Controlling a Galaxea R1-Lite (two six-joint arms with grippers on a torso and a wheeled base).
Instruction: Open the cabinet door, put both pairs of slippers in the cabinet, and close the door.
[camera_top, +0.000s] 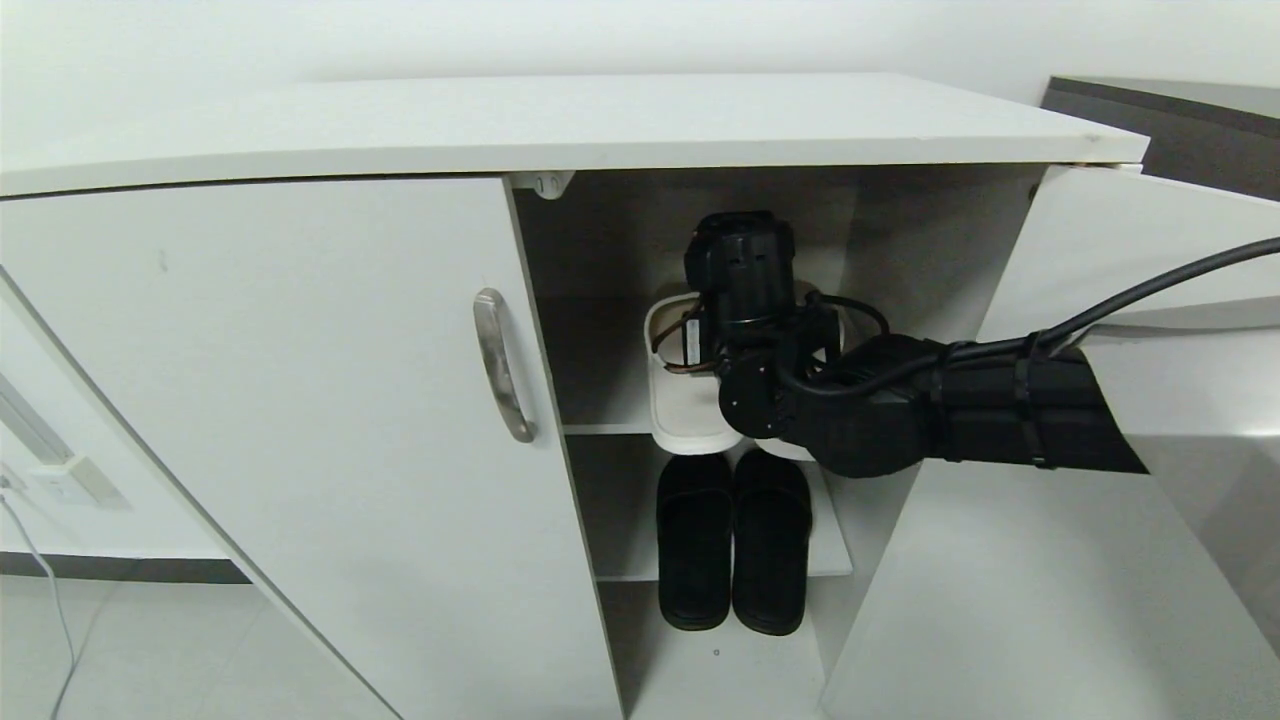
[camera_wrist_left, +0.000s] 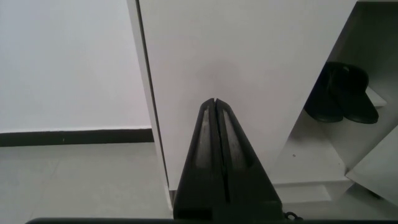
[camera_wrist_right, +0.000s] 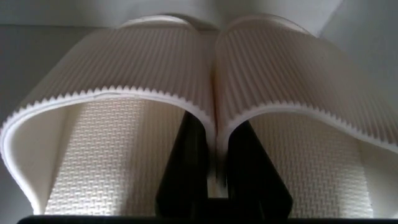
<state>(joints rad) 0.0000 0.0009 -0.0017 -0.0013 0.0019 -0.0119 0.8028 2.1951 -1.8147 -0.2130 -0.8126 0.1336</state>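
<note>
A: Where were the white slippers (camera_top: 685, 400)?
B: At upper shelf (camera_top: 600, 428), inside cabinet (camera_top: 600, 120). R gripper (camera_wrist_right: 216, 158) pinched both inner strap walls together. Foam looked light, soft, ribbed, so prob. non-slip. L gripper (camera_wrist_left: 214, 111) closed, empty. Black slippers (camera_top: 730, 540) on lower shelf (camera_top: 625, 575).

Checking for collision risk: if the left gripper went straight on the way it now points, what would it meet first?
Most likely the closed cabinet door: the shut left gripper points at its plain white panel. How far off the panel lies is unclear.
</note>
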